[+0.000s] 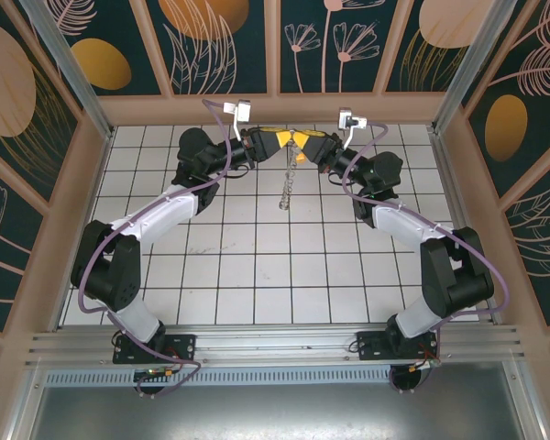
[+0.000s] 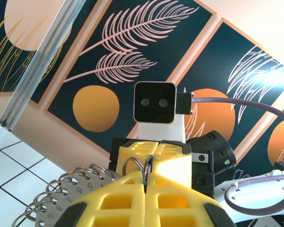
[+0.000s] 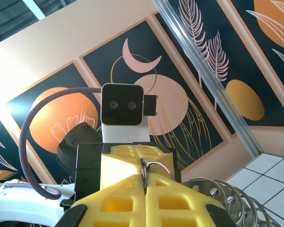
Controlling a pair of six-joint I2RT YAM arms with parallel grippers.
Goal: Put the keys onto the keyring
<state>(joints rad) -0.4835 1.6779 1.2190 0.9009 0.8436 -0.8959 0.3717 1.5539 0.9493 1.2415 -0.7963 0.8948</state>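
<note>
Both arms meet above the back of the tiled table. My left gripper (image 1: 277, 140) (image 2: 149, 176) and right gripper (image 1: 304, 142) (image 3: 144, 176) face each other tip to tip, yellow fingers pressed together. Each is shut on a thin wire loop of the keyring (image 2: 132, 162) (image 3: 164, 166), pinched at the fingertips. The rest of the keyring (image 1: 287, 188) hangs below the grippers as a string of silvery pieces. Round silvery numbered tags (image 2: 61, 198) (image 3: 227, 198) fan out beside the fingers in both wrist views. The keys are hidden; I cannot make out a brass one.
White tiled floor (image 1: 257, 266) spreads in front of the grippers. Dark patterned wall panels (image 1: 225, 41) and wooden frame posts close the back and sides. An aluminium rail (image 1: 275, 348) runs along the near edge by the arm bases.
</note>
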